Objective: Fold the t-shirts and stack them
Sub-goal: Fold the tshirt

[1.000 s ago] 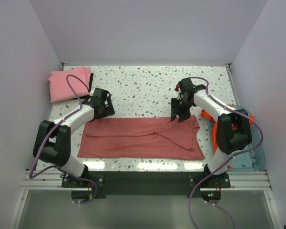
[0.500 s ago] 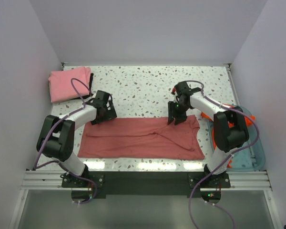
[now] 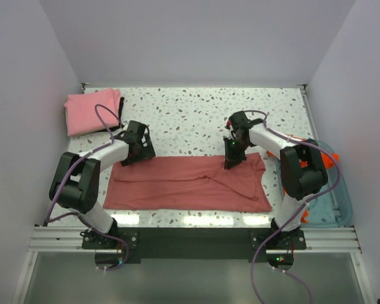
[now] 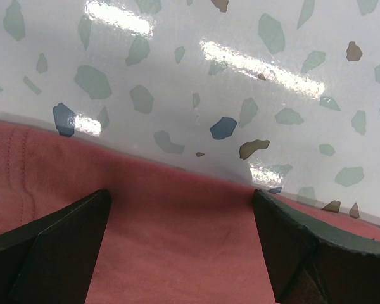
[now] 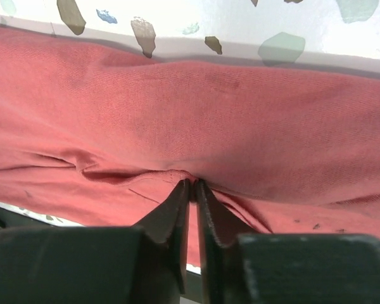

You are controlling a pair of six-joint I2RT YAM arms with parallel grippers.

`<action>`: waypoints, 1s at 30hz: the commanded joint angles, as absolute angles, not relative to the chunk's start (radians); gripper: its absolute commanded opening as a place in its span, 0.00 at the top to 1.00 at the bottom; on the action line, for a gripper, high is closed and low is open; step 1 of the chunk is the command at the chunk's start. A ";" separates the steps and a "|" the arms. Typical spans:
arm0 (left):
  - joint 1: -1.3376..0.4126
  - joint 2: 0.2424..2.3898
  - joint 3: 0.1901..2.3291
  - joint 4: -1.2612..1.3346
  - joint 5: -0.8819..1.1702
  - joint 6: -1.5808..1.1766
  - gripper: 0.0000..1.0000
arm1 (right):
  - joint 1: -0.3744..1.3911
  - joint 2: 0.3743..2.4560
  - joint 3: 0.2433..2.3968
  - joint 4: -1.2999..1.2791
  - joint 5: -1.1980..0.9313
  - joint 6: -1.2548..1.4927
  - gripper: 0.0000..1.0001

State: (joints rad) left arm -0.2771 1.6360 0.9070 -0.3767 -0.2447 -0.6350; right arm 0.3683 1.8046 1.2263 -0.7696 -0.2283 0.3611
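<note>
A dusty rose-red t-shirt [image 3: 183, 183] lies flat as a long strip across the near middle of the table. My left gripper [image 3: 138, 152] stands open over its far left edge, a finger on either side of bare cloth [image 4: 177, 240], with the gap [image 4: 180, 196] holding nothing. My right gripper [image 3: 231, 161] is shut on a small pinched ridge of the same shirt [image 5: 209, 114] near its far right edge, the tips [image 5: 192, 183] nipping the fold. A lighter pink t-shirt [image 3: 92, 111] sits folded at the back left. An orange t-shirt [image 3: 329, 161] lies in the tray.
A pale blue see-through tray [image 3: 332, 212] stands at the right edge of the table beside the right arm. White walls close in the left, back and right. The speckled tabletop [image 3: 183, 120] stretches behind the rose-red shirt.
My right gripper has come down a little onto the shirt's far edge and closed from half open to a pinch on the cloth. The left gripper has barely moved sideways and stayed open.
</note>
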 commanded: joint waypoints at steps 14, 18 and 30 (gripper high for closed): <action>-0.273 1.624 0.861 -0.336 -0.245 -0.621 0.00 | 0.457 1.635 1.141 -0.836 -0.282 0.408 1.00; -0.273 1.623 0.859 -0.336 -0.242 -0.615 0.00 | 0.509 1.608 1.117 -0.836 -0.284 0.436 1.00; -0.273 1.598 0.836 -0.348 -0.242 -0.603 0.00 | 0.630 1.575 1.066 -0.854 -0.270 0.502 1.00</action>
